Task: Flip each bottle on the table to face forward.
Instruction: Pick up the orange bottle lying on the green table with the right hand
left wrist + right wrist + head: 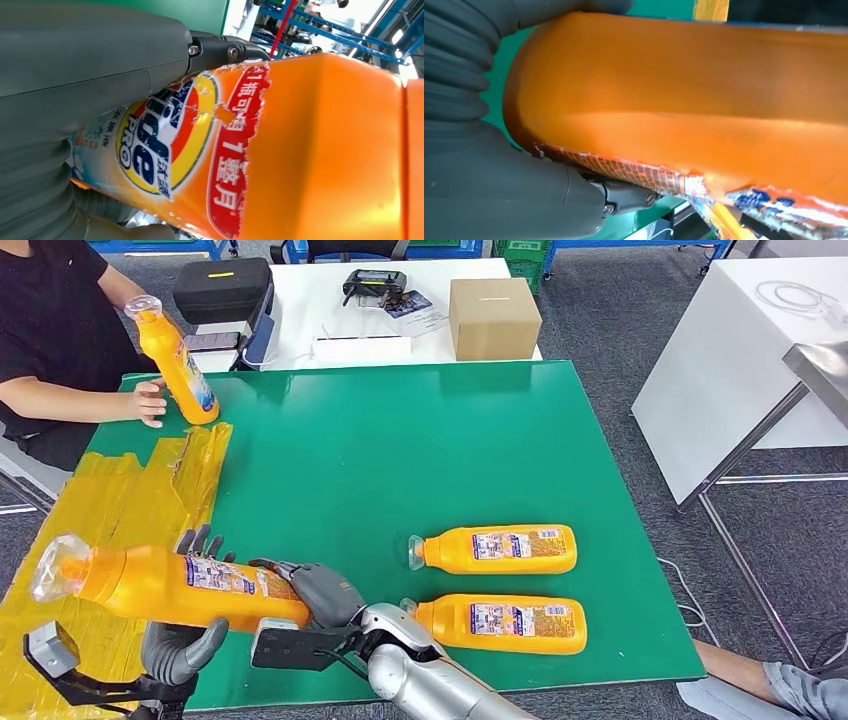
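I see the green table (380,470) across most of my head view, with yellow tape sheeting (110,530) covering its edge toward nine o'clock. A person in black (50,330) sits at about ten o'clock, one hand (150,402) steadying an upright orange bottle (178,365) on the table's corner. Beyond the far edge, at twelve o'clock, a white table (330,290) carries a cardboard box (493,318) and a black case (220,288).

My held bottle (170,585) lies roughly level above the table's near edge at seven o'clock, cap end pointing toward nine, with its label facing up. My left hand (185,640) is open around its middle, fingers extended past the far side and thumb underneath. My right hand (320,595) wraps the bottle's base end; the right wrist view shows the thumb pressed against the orange body, though I can't quite tell how firmly the fingers close on the other side. The left wrist view shows the torn front label (165,145) close up.

Two more bottles lie flat on the table at about five o'clock, caps toward nine: the farther bottle (495,549) and the nearer bottle (497,622), parallel and slightly apart.
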`<state>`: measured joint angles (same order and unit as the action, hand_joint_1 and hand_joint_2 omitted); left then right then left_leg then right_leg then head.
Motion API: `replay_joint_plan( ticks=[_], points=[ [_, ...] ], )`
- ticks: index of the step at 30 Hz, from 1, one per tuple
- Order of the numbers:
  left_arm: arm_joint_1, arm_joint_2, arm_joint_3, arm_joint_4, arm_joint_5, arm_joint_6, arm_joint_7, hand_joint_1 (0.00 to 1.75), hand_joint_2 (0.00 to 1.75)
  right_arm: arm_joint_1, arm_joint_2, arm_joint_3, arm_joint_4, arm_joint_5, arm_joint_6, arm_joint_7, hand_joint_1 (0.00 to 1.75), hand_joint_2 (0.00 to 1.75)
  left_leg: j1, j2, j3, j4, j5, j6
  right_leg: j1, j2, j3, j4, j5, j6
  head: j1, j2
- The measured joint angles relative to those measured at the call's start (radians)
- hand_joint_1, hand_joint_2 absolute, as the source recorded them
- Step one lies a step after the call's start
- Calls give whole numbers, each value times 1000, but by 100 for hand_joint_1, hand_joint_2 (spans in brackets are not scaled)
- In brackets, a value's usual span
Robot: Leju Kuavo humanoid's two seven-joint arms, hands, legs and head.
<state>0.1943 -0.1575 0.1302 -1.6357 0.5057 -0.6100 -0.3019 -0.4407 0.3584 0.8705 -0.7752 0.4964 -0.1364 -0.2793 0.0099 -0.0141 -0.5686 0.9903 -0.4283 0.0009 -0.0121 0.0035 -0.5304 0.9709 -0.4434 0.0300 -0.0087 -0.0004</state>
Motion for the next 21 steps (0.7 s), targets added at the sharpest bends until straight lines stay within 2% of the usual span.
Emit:
replay_joint_plan(
  ticks=[4,5,6,8,9,10,21],
  points=[
    [4,0,-2,-2,3,0,4,0,175,-2,-2,23,0,-3,-1,5,175,175,0,0,0,0,0,0,0,0,0,0,0,0,0,0],
    [5,0,-3,-3,0,1,4,12,175,-2,-3,29,0,-7,-2,7,175,175,0,0,0,0,0,0,0,0,0,0,0,0,0,0],
    [7,0,-4,-5,-5,3,3,42,175,-1,-3,36,1,-12,-2,9,175,175,0,0,0,0,0,0,0,0,0,0,0,0,0,0],
    [10,0,-8,-9,-12,9,1,129,175,0,-5,50,1,-20,-5,12,175,175,0,0,0,0,0,0,0,0,0,0,0,0,0,0],
    [11,0,-10,-11,-14,11,0,161,175,1,-5,56,1,-23,-7,14,175,175,0,0,0,0,0,0,0,0,0,0,0,0,0,0],
    [11,0,-12,-12,-14,13,-1,175,175,3,-6,62,1,-27,-8,16,175,175,0,0,0,0,0,0,0,0,0,0,0,0,0,0],
    [15,1,-15,-15,-12,12,-12,175,175,3,-6,89,6,-48,-22,23,175,175,0,0,0,0,0,0,0,0,0,0,0,0,0,0]
  ],
)
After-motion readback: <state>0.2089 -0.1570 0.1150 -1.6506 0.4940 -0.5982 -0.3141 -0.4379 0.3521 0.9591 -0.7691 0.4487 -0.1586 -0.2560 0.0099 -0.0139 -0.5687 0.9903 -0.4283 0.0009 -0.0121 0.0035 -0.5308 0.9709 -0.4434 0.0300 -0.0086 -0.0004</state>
